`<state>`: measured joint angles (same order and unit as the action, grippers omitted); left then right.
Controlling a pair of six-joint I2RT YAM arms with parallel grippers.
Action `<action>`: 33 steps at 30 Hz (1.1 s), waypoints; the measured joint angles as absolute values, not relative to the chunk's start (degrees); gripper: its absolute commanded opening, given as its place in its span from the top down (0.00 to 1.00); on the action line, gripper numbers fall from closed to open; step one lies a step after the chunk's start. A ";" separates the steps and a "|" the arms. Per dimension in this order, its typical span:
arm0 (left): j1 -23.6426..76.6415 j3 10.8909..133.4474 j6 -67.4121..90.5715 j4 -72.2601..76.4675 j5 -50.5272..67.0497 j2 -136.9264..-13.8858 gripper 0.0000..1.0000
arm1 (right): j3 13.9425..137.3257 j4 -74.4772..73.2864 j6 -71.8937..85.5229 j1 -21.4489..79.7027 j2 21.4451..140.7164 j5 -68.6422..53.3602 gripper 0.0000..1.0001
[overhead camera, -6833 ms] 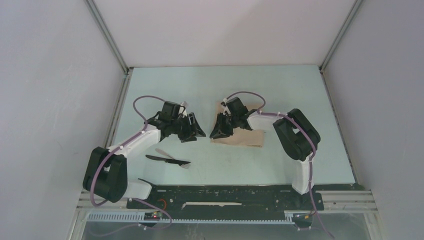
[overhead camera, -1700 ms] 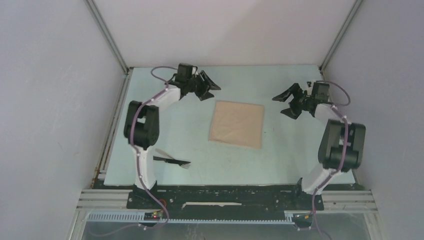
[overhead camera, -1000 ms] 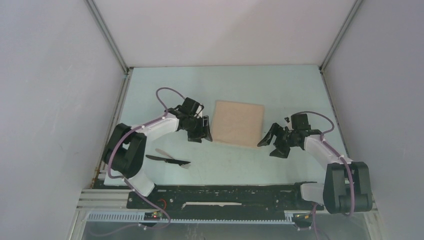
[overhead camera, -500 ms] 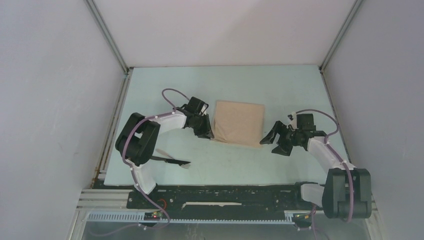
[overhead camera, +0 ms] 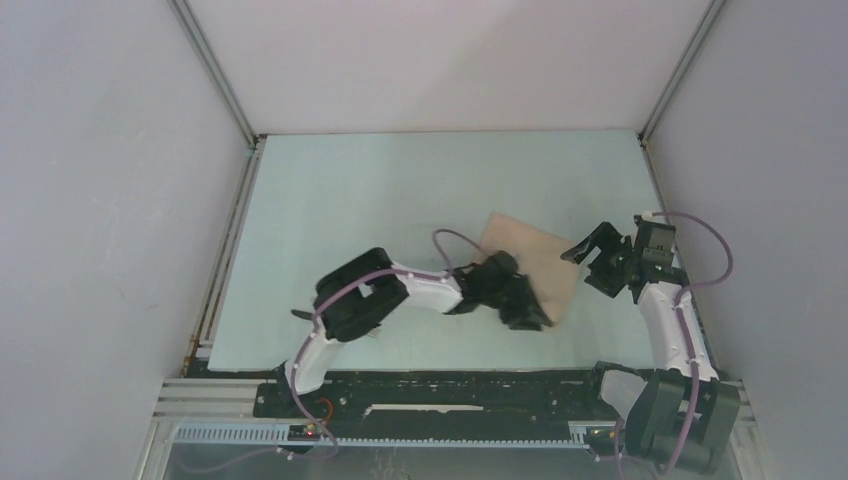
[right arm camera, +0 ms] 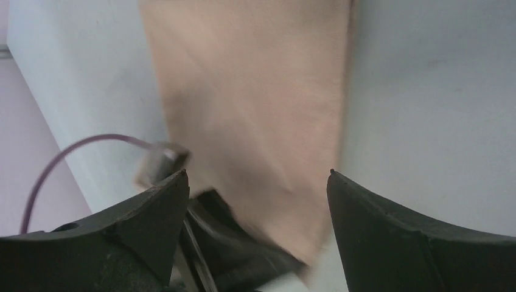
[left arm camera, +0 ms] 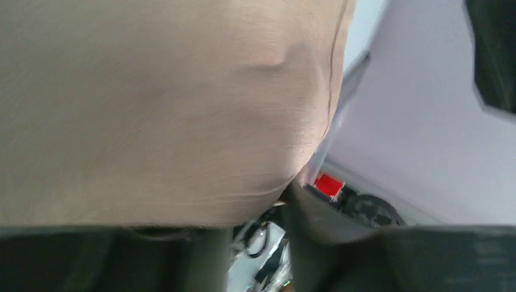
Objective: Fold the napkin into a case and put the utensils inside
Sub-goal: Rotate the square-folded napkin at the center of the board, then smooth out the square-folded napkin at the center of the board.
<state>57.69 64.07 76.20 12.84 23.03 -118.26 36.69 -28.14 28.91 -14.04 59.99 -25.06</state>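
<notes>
The napkin, corner pinched by left fingers, lies beside spread right fingers.

Mostly hidden behind left arm: utensils (dark tip shows).

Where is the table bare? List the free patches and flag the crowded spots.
Free: the far half of the table, from the back wall down to the napkin. A narrower strip lies along the front edge, between the left arm and the right arm's base. Crowded: right of centre, where the left gripper and open right gripper flank the napkin.
</notes>
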 measured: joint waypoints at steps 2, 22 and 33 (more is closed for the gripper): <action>62.46 73.45 78.78 13.74 23.66 -123.09 0.33 | 38.63 -28.93 28.69 -14.35 59.99 -23.51 0.06; 56.53 66.65 47.29 -18.46 21.56 -100.71 0.61 | 41.52 -40.95 29.50 -15.03 62.98 -15.14 0.03; 56.47 59.02 51.72 -12.93 21.23 -104.92 0.63 | 43.68 -41.32 29.17 -15.03 63.13 -15.05 0.03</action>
